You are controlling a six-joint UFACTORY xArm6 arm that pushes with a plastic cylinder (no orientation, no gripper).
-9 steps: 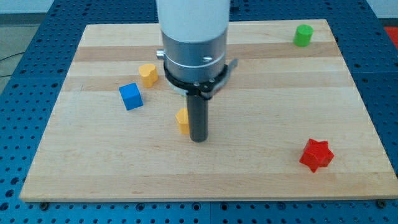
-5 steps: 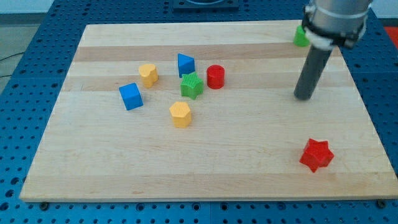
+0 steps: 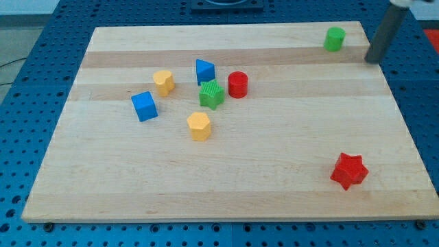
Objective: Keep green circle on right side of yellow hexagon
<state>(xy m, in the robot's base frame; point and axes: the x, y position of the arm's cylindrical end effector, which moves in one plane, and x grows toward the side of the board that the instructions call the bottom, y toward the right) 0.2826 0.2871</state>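
Green circle sits at the top-right corner of the wooden desk, well apart from every other block. The yellow hexagon lies left of centre, so the circle is already on its right in the view, though far off and much nearer the view's top.

My tip stands just off the desk's right edge, near the circle and slightly lower in the view, not touching it. The arm carries no claw, only the rod, so there is nothing to spread or press together.

Step in hand, as judged: approach to the circle. If the circle is to stand close beside the hexagon, the next move calls for the tip to pass round to the circle's upper-right flank and push it down and leftward across the desk, stopping short of the hexagon's right side.

Other items:
- green star, red cylinder and blue block, clustered above the hexagon;
- a second yellow block and a blue cube, to the left;
- red star, lower right.

The diagonal path looks free. Risk: a push aimed too high drives the circle into the red cylinder.
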